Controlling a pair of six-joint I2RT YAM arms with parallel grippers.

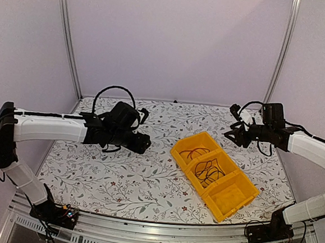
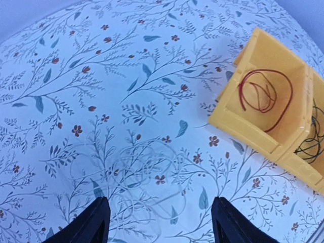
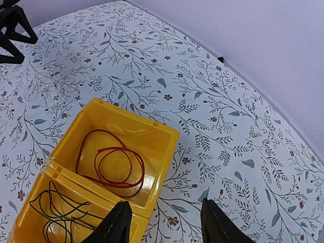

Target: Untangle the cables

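Left gripper [image 2: 159, 215] stands well open and empty; white cable [image 2: 132, 178] lies loose on the cloth [image 2: 66, 66] just below and ahead of its jaws. Red cable [image 2: 265, 95] and black cable [image 2: 311, 137] rest in separate bin [image 2: 242, 126] compartments to its right. Risk: the pale wire blends into the pattern, so a pinch may miss or catch one loop.

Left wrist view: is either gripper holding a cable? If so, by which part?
Nothing is held. The left gripper is open, and the white cable lies loose on the table, ungripped. The right gripper is open and empty too.
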